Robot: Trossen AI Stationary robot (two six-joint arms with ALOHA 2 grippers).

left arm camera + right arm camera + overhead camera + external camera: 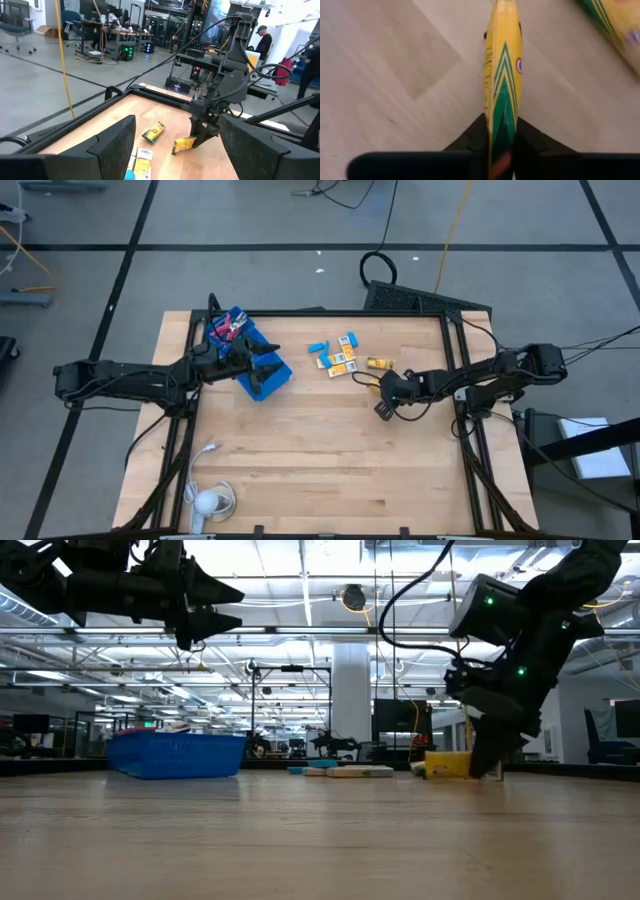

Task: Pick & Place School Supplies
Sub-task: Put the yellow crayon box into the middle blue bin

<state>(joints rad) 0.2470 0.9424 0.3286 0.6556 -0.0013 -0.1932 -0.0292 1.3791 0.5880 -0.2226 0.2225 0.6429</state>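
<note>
My right gripper (384,406) is low over the table's middle right and shut on a small yellow box with green chevrons (502,75), which also shows in the left wrist view as the yellow box (184,144). More supplies lie flat on the wood farther back: a second yellow box (378,363), yellow-orange packs (340,362) and light-blue pieces (318,347). Red-handled scissors (226,330) lie in the blue tray (270,375). My left gripper (268,360) hovers open above that tray, high off the table (205,612). My right gripper pinches the yellow box between its two fingers (530,142), one on each broad face at the box's near end (501,135). The fingers come slanting down from the table's right. The box juts out beyond the fingertips, low by the wood (447,765); whether it touches the table I cannot tell.
A round white object with a white cable (207,500) sits at the table's near left corner. A black frame rail (300,313) runs along the table's edges. Bare wood (320,450) fills the near half. In the left wrist view a person (262,42) stands far behind the table.
</note>
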